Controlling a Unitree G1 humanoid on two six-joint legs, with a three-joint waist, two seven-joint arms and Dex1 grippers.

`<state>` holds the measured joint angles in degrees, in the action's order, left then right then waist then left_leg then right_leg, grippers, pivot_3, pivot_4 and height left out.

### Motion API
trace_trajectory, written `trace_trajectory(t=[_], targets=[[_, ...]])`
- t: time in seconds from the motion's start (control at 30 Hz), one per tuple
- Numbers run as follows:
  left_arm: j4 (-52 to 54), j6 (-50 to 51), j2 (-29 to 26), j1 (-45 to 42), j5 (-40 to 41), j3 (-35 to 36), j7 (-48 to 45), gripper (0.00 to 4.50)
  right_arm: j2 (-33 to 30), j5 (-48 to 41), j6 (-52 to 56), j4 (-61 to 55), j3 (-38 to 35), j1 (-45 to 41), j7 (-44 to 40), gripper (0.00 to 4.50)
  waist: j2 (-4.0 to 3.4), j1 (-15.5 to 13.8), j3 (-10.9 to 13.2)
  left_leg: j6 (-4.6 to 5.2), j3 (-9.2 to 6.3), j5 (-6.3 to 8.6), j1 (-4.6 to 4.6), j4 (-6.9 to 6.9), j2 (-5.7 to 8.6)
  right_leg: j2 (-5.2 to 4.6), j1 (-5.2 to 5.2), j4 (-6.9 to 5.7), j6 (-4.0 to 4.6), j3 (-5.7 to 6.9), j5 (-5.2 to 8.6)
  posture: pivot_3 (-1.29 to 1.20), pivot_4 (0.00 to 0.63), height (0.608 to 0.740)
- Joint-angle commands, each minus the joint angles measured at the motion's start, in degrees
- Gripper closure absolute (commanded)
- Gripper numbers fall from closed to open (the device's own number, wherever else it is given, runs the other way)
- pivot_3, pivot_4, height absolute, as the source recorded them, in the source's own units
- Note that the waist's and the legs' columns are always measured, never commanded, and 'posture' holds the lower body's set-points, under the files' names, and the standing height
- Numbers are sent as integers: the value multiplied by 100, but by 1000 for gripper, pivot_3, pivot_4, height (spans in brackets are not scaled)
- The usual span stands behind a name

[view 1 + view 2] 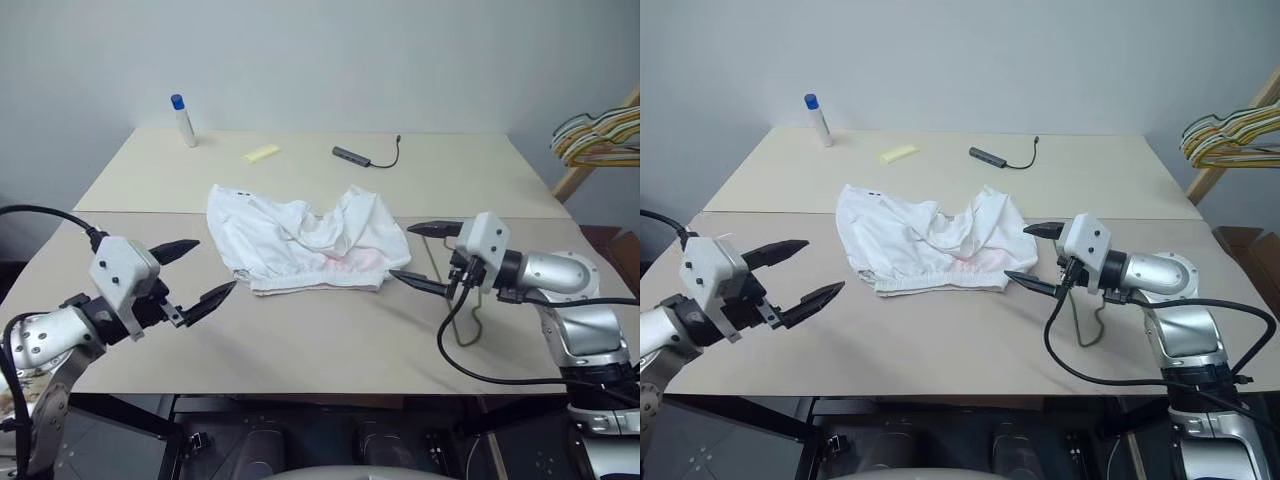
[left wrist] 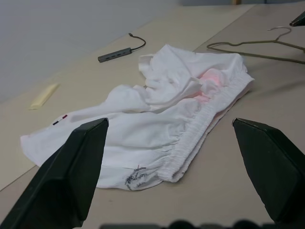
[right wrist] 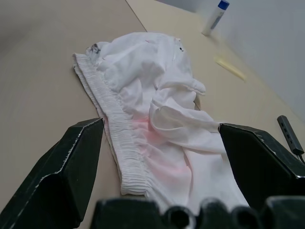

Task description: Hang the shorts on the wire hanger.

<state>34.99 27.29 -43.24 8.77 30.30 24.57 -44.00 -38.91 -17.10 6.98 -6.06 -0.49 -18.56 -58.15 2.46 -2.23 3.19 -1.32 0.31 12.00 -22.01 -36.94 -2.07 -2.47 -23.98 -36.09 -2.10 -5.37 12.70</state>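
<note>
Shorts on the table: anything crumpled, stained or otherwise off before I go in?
Yes. The white thin-fabric shorts lie bunched, legs folded over the middle, not flat. A faint pink mark shows near the gathered waistband, and a dark scribble at one waistband end. The thin dark wire hanger lies flat beside them.

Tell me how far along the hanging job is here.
Nothing looks done: the shorts lie crumpled on the table, and the wire hanger lies flat beside them. Neither holds anything; left gripper and right gripper hover open. Grasping, threading and hanging remain.
</note>
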Motion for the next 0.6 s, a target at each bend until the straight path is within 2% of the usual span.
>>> trace_trajectory(t=[0.03,0.4,0.6], targets=[[109,-182,-35,-59,77,48,-98,0,-10,-89,14,-126,-137,-21,87,37,0,-2,0,0,0,0,0,0,0,0,0,0,0,0,0,156,0,740],[137,-101,-60,-202,355,95,-148,0,38,6,-27,-413,8,168,195,37,0,1,0,0,0,0,1,0,-1,0,0,-1,1,1,0,158,0,740],[193,16,1,-487,826,70,-105,0,127,1252,-158,-350,975,-126,531,37,1,15,-2,0,2,0,2,0,-1,0,-2,-2,0,0,0,132,0,740]])
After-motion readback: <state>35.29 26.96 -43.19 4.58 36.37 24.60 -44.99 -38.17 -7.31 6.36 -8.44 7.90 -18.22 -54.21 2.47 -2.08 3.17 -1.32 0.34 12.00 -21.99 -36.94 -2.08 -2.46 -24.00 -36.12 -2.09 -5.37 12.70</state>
